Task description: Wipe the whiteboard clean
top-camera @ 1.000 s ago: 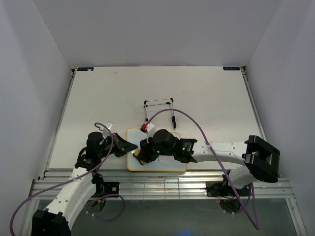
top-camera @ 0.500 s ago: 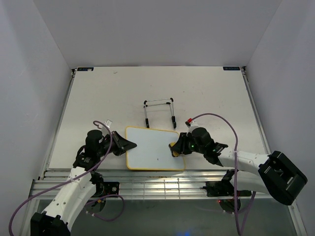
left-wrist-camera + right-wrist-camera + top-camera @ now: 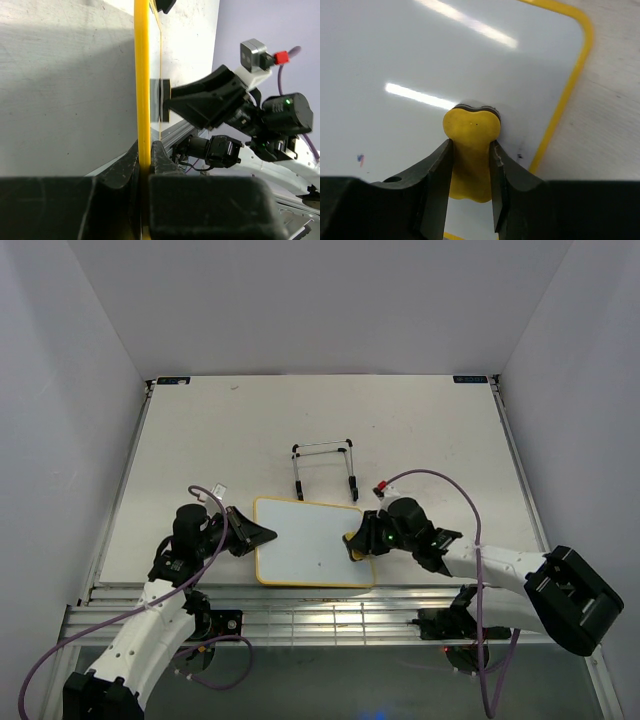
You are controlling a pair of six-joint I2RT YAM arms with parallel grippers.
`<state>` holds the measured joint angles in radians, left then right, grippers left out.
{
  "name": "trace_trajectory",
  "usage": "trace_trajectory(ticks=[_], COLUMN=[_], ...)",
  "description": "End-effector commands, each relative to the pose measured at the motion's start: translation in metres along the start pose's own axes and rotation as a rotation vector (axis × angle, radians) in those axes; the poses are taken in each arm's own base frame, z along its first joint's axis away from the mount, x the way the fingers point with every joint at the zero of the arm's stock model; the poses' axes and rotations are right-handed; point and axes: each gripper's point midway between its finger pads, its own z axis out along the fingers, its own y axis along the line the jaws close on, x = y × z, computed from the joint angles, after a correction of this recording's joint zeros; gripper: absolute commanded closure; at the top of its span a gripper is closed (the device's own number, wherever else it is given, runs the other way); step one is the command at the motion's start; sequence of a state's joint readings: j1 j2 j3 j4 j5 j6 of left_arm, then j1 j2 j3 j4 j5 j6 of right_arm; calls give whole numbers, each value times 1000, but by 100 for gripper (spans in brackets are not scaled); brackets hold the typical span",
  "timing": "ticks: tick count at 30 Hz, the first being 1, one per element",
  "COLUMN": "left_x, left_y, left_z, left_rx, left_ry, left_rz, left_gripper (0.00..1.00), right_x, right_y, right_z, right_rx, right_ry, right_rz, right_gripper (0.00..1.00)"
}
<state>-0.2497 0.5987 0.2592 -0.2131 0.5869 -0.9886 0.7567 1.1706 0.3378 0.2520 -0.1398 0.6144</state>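
My left gripper [image 3: 262, 536] pinches the left edge of the whiteboard [image 3: 305, 535], which is tilted up at its left end by the table's [image 3: 420, 420] near edge. My right gripper [image 3: 470, 147] squeezes the yellow eraser [image 3: 471, 125] against the board's right edge. One tiny speck may be ink.

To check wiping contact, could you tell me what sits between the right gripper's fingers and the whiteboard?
The yellow eraser, held in the right gripper and touching the whiteboard; the right wrist view shows it.
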Motion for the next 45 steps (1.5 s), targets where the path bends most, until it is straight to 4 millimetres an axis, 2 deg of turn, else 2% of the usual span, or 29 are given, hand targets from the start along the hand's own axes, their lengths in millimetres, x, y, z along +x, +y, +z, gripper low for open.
trace_trajectory(ticks=[1,2,3,5,6,8,9,10,12,15,16,18,19,22,23,25,26,29,30,32,34,35,40,45], left_x=[-5,-6,-5,-6,-7,-7,-7,-8,-8,-11,-11,-12,-13,-13,-13,-14,-15,-17,-18,-17,-18,-18,-20,-23], left_y=[19,18,18,16,16,16,16,15,15,13,13,13,13,12,10,8,7,5,4,4,0,-3,-16,-29], left_z=[5,5,5,4,4,4,4,4,4,3,3,2,2,2,1,0,0,-2,-3,-3,-4,-5,-11,-19], left_rx=[-51,-48,-46,-41,-41,-40,-43,-41,-45,-45,-50,-52,-54,-50,-47,-40,-38,-40,-37,-34,-20,-11,31,57], left_ry=[-42,-48,-50,-55,-56,-59,-59,-59,-58,-70,-68,-75,-77,-80,-81,-89,-92,-105,-110,-108,-111,-112,-134,-158], left_rz=[45,44,39,40,38,39,38,43,42,49,47,54,53,51,54,53,53,55,58,57,65,70,99,114], left_gripper=[100,100,100,100,100,100,100,100,100,100,100,100,100,100,100,100,100,100,100,100,100,100,100,100], right_x=[31,22,34,33,35,35,38,38,42,43,46,47,56,60,69,65,62,63,56,55,51,51,49,53], right_y=[49,66,83,104,127,148,164,170,170,154,137,123,104,71,54,28,6,-15,-25,-33,-34,-42,-49,-65], right_z=[2,5,7,11,13,17,19,20,24,26,27,23,22,15,10,7,3,0,0,1,3,4,10,12], right_rx=[-123,-146,-171,-189,-224,-247,-270,-279,-268,-215,-161,-132,-80,-10,10,57,100,94,104,97,73,91,65,103], right_ry=[135,110,138,127,133,131,143,145,159,143,143,136,152,163,187,176,162,182,166,186,198,205,235,264], right_rz=[-86,-109,-141,-174,-203,-229,-250,-261,-264,-249,-240,-224,-220,-162,-131,-74,-31,56,88,128,139,162,214,246], right_gripper=[86,86,86,86,87,87,87,87,87,87,87,87,87,87,87,87,87,89,89,90,90,89,90,90])
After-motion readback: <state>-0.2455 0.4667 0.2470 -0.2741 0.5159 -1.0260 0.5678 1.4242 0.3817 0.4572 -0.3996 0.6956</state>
